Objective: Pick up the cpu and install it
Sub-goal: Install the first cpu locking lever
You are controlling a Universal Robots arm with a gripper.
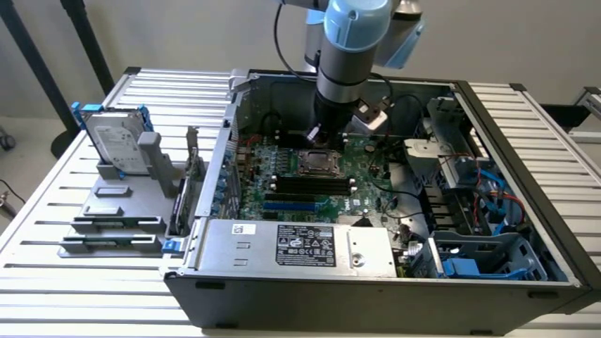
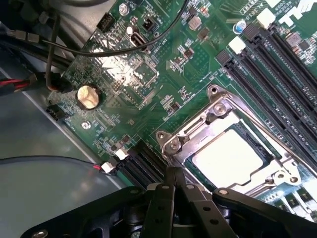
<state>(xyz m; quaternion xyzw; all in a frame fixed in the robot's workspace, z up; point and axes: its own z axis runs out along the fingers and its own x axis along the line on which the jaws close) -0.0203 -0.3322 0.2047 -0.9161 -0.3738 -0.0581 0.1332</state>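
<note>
The cpu (image 2: 230,158) is a flat square chip with a bright silver top, lying in the motherboard socket under the metal retention frame (image 2: 218,106). The exterior view shows the same socket (image 1: 314,163) in the middle of the green motherboard inside the open computer case. My gripper (image 2: 173,172) is shut, its black fingers pressed together with nothing between them, the tips just beside the socket frame's edge. Seen from outside, the gripper (image 1: 316,138) hangs at a slight tilt from the arm, a little above the socket's far side.
A grey labelled power-supply box (image 1: 300,246) fills the case's near side. Black memory slots (image 1: 314,184) run beside the socket. Case walls (image 1: 469,95), blue drive bays (image 1: 469,264) and loose cables (image 2: 99,49) surround the board. A hard drive with a blue bracket (image 1: 117,144) stands outside.
</note>
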